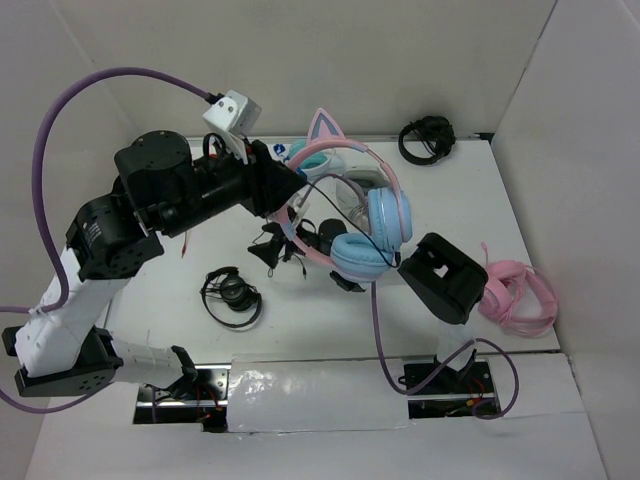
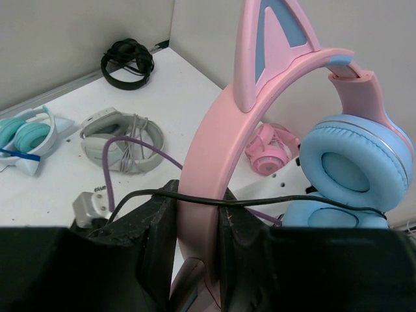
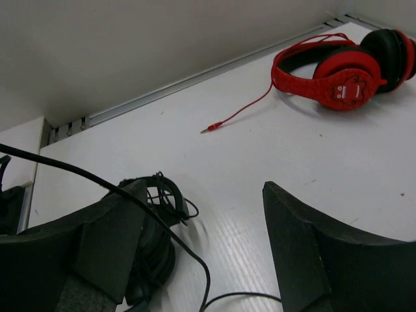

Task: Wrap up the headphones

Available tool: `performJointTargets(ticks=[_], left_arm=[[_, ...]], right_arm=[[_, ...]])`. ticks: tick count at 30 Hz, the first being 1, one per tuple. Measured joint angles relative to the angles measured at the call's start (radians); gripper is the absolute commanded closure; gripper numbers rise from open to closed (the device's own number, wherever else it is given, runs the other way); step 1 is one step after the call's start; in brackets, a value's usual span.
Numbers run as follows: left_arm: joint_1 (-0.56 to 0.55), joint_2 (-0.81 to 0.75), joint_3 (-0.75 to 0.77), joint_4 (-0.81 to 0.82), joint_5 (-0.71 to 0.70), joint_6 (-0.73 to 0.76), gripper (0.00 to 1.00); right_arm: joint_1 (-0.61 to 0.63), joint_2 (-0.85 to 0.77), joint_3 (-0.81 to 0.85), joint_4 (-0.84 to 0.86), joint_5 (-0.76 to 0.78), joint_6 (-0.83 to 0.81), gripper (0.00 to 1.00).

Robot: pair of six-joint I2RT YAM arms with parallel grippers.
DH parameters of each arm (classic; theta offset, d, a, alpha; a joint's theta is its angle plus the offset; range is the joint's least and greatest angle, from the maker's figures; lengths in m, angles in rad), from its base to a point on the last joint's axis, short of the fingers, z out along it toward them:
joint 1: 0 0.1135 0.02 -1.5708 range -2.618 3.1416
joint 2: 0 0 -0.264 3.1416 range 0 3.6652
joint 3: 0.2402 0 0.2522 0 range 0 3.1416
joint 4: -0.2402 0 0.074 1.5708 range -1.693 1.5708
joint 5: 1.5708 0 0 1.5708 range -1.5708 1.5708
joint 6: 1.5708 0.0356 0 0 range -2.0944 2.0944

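White bench (image 1: 460, 190), white walls (image 1: 400, 60) on three sides. One cat-ear headphones (image 1: 385, 215) aloft over bench middle, headband pinched by left fingers (image 2: 153, 240). Right fingers (image 3: 104, 240) spread, empty. Lying around: black set (image 1: 425, 138) at far right corner, second black set (image 1: 232, 297) toward near edge, one pink set (image 1: 520, 300) at right edge, one red set (image 3: 331, 75).

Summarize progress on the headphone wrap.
Done: left gripper shut on the headphones at the pink headband. In hand: black cable crosses the headband once. Left: most winding; right gripper is open and empty, cable loose beside it.
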Motion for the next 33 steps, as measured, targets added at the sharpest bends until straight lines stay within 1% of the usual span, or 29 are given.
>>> performJointTargets(ticks=[3,7,10,13,15,16,17,19,21,24,27,29,33], left_arm=[[0.0,-0.002,0.0,-0.001,0.007,-0.007,1.0],[0.0,-0.006,-0.001,-0.005,0.006,-0.018,1.0],[0.001,-0.029,-0.03,0.003,0.01,-0.019,1.0],[0.001,-0.042,-0.031,0.001,0.026,-0.019,1.0],[0.001,-0.041,-0.013,-0.002,0.039,-0.019,1.0],[0.001,-0.041,-0.005,-0.003,0.043,-0.019,1.0],[0.001,-0.041,0.0,-0.003,0.046,-0.019,1.0],[0.001,-0.045,0.002,-0.003,0.047,-0.019,1.0],[0.001,-0.055,-0.016,0.001,0.04,-0.021,1.0],[0.006,-0.1,-0.117,0.032,0.023,-0.031,1.0],[0.017,-0.146,-0.236,0.043,0.01,-0.055,1.0],[0.028,-0.169,-0.312,0.045,0.005,-0.076,1.0],[0.046,-0.183,-0.42,0.053,-0.01,-0.113,1.0]], right_arm=[[0.004,0.032,0.056,-0.008,-0.017,0.009,0.21],[0.003,0.026,0.04,-0.033,-0.006,0.021,0.21],[-0.003,0.02,0.033,-0.09,-0.01,0.039,0.23],[0.0,0.047,0.093,-0.164,-0.036,0.059,0.26],[0.008,0.093,0.157,-0.179,-0.048,0.071,0.47],[0.013,0.114,0.183,-0.187,-0.058,0.081,0.62],[0.018,0.136,0.202,-0.187,-0.063,0.092,1.0],[0.019,0.149,0.196,-0.191,-0.064,0.123,1.0],[0.011,0.138,0.142,-0.154,-0.055,0.159,1.0],[-0.05,0.055,-0.025,-0.129,-0.017,0.228,1.0],[-0.201,-0.077,-0.167,-0.143,0.03,0.296,1.0],[-0.333,-0.188,-0.232,-0.15,0.053,0.336,1.0],[-0.558,-0.38,-0.269,-0.202,0.072,0.38,1.0]])
